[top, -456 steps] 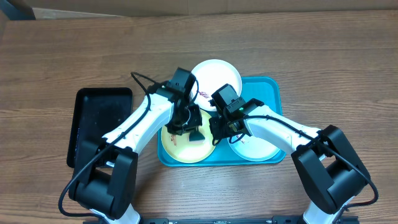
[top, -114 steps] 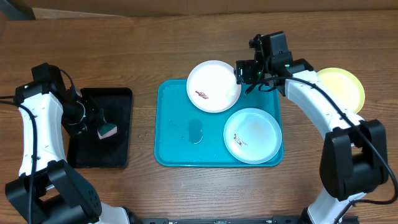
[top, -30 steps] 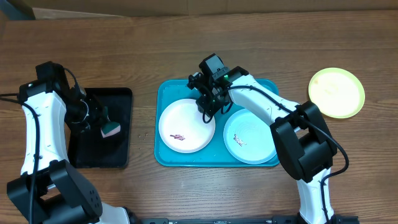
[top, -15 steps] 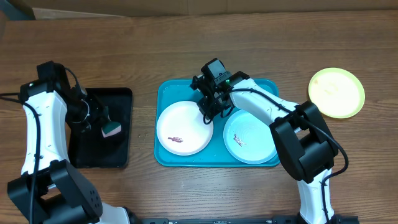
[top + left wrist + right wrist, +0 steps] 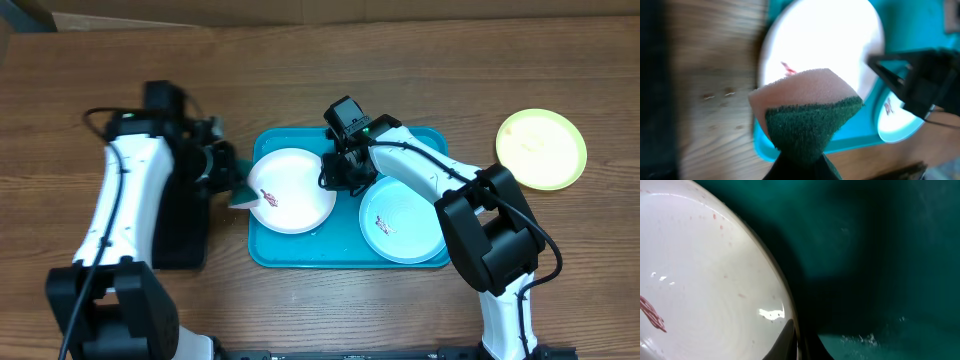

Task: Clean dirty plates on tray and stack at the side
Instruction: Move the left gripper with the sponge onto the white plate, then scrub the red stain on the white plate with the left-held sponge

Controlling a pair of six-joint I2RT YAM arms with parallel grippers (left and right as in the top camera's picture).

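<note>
On the far left a black tray (image 5: 190, 238) lies on the counter (image 5: 80, 90), mostly under the left arm. The left end effector (image 5: 228, 175) is closed on a sponge (image 5: 807, 110), pink foam with a green scrub side. It holds the sponge at the left edge of the white plate (image 5: 293, 190); I cannot tell whether the two are touching. That plate sits in the left half of the tray (image 5: 300, 252) and has a dark-red smear (image 5: 268, 196) near the sponge.

The right end effector (image 5: 340, 172) is at the white plate's right rim. In the wrist view the rim runs down between its fingers, so it seems pinched shut on the edge, steadying the plate.

The mint plate (image 5: 405, 220) lies in the right half of the tray with a small red mark of its own. Well apart, on the counter at the far right, sits the yellow plate (image 5: 541, 149), off the tray and clean as far as I can see.

By my reckoning about a third is done. One plate is set aside, the white one is at the point of wiping, and the mint one waits. Both must then go onto the yellow plate.

I can read no brand, label or writing anywhere.
</note>
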